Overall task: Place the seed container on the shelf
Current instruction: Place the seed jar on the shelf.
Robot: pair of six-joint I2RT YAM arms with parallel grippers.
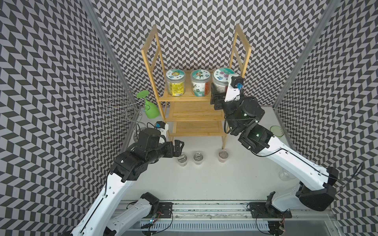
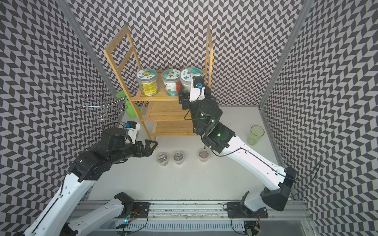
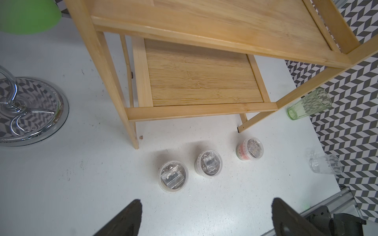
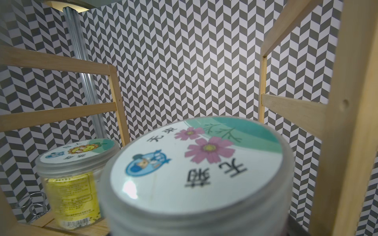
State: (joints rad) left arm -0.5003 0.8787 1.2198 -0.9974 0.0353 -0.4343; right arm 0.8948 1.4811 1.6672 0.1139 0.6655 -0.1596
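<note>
- Jaws of the right gripper are closed on the body of the seed container, a clear jar with pink flowers printed on its white lid.
- The seed container is kept upright at the right end of the top tier of the bamboo shelf, just beside the right side frame. Its base is hidden by the gripper, so whether it rests on the tier cannot be told.
- Two other jars are stood on the same tier. A sunflower-lidded jar with a yellow label is at the left end, and a teal-labelled jar is in the middle, just beside the seed container.
- The shelf is placed at the far edge of the desk, about midway along it.
- The left gripper is held above the desk near the shelf's front left leg, with its jaws spread wide apart.
- Three small clear tubs are lined up on the desk just in front of the shelf.
- A silver wire stand is set at the far left corner, and a green goblet is hung bowl-down from it.
- A green tumbler is stood upright near the right edge, and a clear glass is seen nearer the front along that edge.
</note>
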